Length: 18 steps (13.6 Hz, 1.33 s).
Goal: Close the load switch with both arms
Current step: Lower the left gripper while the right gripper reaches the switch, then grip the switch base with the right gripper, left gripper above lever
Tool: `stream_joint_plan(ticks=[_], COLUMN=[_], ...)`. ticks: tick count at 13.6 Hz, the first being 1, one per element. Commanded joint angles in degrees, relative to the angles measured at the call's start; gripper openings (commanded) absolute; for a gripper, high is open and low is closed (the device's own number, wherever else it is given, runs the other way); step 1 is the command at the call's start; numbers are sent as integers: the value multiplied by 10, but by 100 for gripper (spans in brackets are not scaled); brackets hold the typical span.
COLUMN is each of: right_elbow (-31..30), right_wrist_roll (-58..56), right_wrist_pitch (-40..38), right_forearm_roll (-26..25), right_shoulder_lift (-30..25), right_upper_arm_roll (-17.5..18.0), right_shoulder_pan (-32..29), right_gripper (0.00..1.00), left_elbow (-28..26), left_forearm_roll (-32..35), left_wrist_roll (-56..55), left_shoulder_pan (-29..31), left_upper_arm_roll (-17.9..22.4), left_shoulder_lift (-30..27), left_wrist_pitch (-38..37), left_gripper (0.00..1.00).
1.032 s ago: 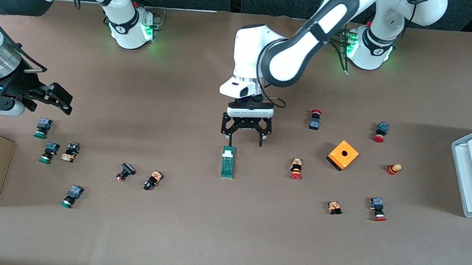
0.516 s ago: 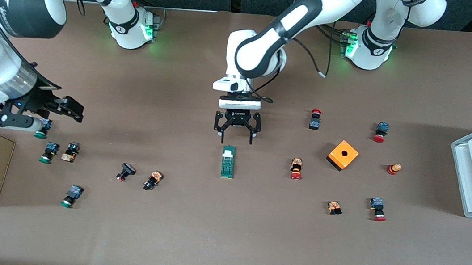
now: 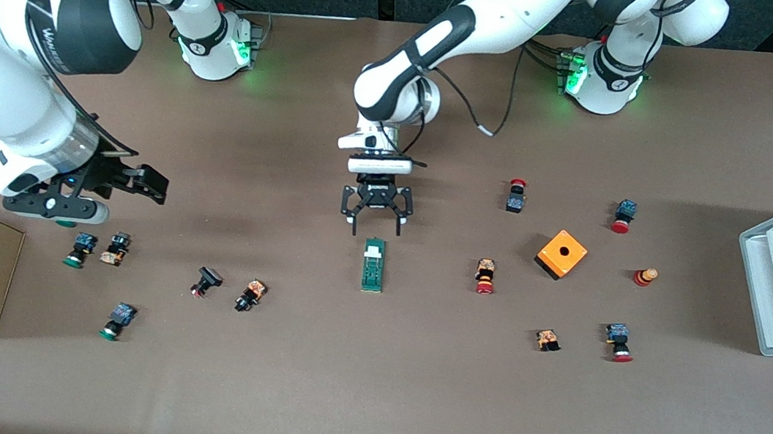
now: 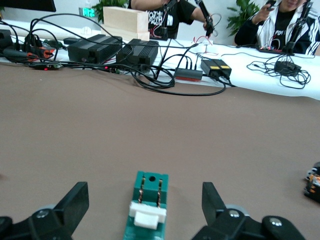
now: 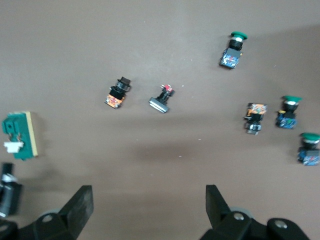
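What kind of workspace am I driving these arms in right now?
Probably a robotics lab bench: a paper-covered table strewn with push buttons around a load switch, and the left wrist view shows power bricks with tangled cables and seated people.

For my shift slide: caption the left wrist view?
Open left gripper low over the table, load switch below its fingers.

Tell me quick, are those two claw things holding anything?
Left tool: open, empty, just above the load switch.
Right tool: open, empty, over green push buttons.
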Motion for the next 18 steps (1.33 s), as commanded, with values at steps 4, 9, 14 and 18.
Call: stream_joint_plan(ticks=[4, 9, 14, 18], right_elbow=[70, 132, 206, 205], right_wrist_roll=[162, 433, 642, 721], right_wrist_pitch=[29, 159, 257, 276], right_forearm_roll=[73, 78, 85, 106], right_shoulder_lift=[96, 219, 326, 344], right_upper_arm_roll=[-3, -3, -3, -2], right_shoulder_pan=[58, 159, 223, 235], right_gripper=[100, 99, 99, 99], left_elbow=[35, 35, 37, 45], left_forearm_roll=[46, 135, 156, 184], left_wrist_roll=[-35, -35, -55, -96], left_shoulder_pan=[-30, -26, -24, -18], left_upper_arm_roll=[2, 19, 20, 20], left_shoulder_lift=[58, 90, 101, 120], left_wrist_pitch=[-47, -51, -51, -56], left_gripper=[100, 100, 100, 100])
